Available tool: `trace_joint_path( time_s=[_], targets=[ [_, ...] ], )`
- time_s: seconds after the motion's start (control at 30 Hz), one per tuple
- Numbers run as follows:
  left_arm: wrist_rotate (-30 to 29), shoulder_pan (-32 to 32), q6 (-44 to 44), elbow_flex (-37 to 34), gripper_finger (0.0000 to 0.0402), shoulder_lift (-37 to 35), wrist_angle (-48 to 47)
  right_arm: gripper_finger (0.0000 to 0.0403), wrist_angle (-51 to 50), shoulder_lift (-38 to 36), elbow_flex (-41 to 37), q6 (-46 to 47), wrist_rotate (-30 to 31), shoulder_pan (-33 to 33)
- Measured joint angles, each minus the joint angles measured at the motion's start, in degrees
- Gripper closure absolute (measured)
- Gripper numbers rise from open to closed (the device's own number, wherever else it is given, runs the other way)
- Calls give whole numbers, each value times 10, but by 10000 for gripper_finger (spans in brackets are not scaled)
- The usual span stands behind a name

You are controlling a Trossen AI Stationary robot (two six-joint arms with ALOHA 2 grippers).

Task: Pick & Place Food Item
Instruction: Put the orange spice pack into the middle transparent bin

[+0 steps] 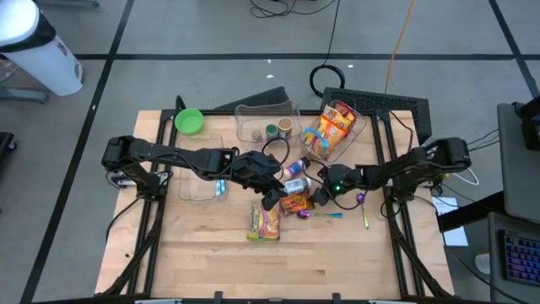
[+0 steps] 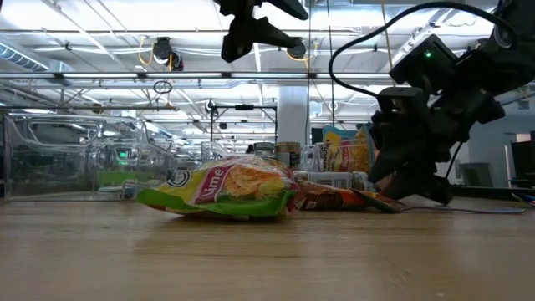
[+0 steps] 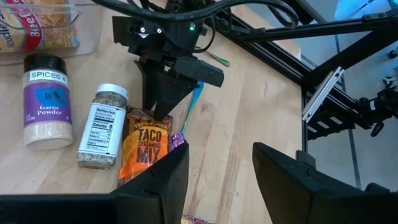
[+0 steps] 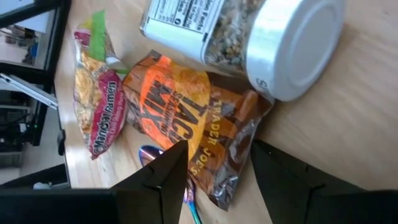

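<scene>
Your wooden tabletop carries scattered food near its middle. The ramen packet lies nearest you; the taco seasoning packet sits just right of it. Your right claw is poised at that packet, fingers apart, probably lining up a pick. Your left claw hovers above, released.

**Two Dark Robot Arms**

Both arms are black, built from chunky joined parts. Black cables loop along them. A small green light glows on the right arm's wrist. Each gripper has two flat, dark, pointed fingers.
</scene>
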Motion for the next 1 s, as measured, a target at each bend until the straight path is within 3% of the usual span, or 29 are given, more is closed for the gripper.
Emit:
trace_joint_path(
  time_s=[0.23, 0.53, 1.0],
  targets=[
    [0, 0, 1, 0, 215, 0, 0, 257, -1, 6, 3, -5, -1, 0],
    [0, 12, 0, 0, 215, 0, -1, 393, -15, 6, 3, -38, -1, 0],
    [12, 14, -10, 0, 215, 0, -1, 402, 20, -8, -1, -44, -15, 0]
  ],
)
